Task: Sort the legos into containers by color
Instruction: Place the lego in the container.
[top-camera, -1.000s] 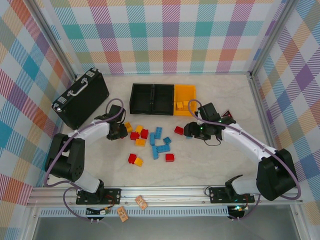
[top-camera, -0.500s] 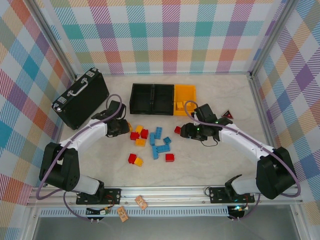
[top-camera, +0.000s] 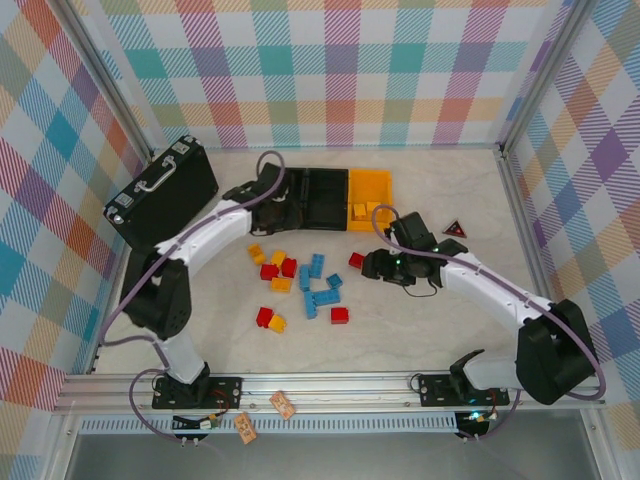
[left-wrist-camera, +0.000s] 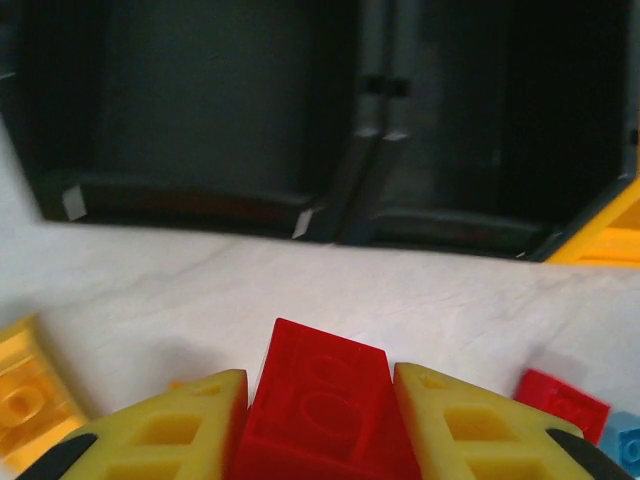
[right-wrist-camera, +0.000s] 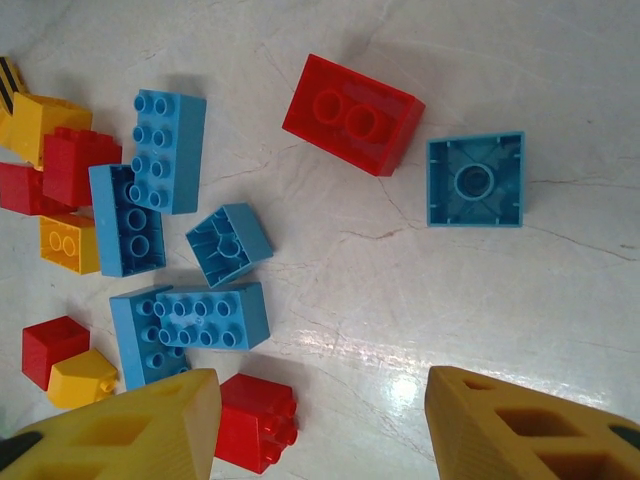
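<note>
Left hand (left-wrist-camera: 318, 445) is pinching a red brick (left-wrist-camera: 320, 385), its yellow fingers (left-wrist-camera: 175, 430) tight against both sides. It hangs above the worktop (top-camera: 430, 330) right at the near edge of the two black bins (left-wrist-camera: 200, 110), with the yellow bin (left-wrist-camera: 610, 235) peeking in on the right. Both black bins look bare inside from here, while the top view shows a couple of yellow bricks (top-camera: 358, 211) lying in the yellow bin. Over on the other side, the right hand (right-wrist-camera: 325, 430) hovers low with its jaws spread and nothing between them. Below it, a two-stud red brick (right-wrist-camera: 352, 113) lies just beside an upturned blue brick (right-wrist-camera: 475, 180). The rest of the legos (top-camera: 318, 290) sit scattered mid-worktop, blue ones bunched in the middle, red and yellow ones towards the left, and one small red brick (right-wrist-camera: 257, 422) close by the right hand's left finger.
</note>
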